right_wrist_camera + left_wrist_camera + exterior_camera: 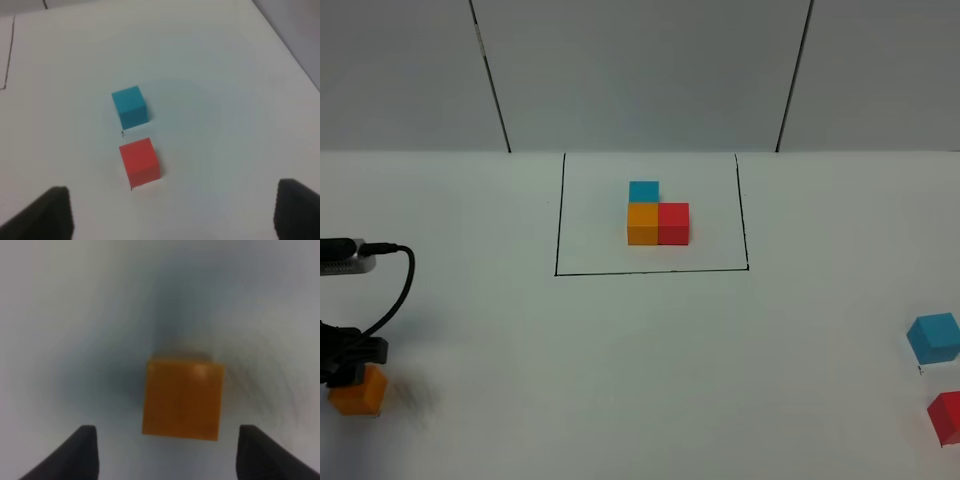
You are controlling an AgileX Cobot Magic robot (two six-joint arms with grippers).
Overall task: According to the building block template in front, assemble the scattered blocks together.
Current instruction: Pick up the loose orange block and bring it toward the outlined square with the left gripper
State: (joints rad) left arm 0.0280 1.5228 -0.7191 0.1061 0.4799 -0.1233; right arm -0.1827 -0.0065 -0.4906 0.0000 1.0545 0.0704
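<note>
The building block template (658,212) is a blue, an orange and a red cube in an L inside a thin black rectangle outline (559,222) at the table's middle back. The scattered orange cube (358,392) lies at the far left, right under my left gripper (344,368). In the left wrist view the orange cube (182,400) is just ahead of the open gripper (166,429), whose fingers (75,455) stand wide and do not touch it. The scattered blue cube (933,337) and red cube (946,416) lie at the far right. My right gripper (172,192) is open above and short of the red cube (141,161) and the blue cube (130,106).
The white table (640,360) ends at a grey wall (640,70) behind the template. A black cable (400,280) loops from the left arm. The right arm is out of the exterior high view.
</note>
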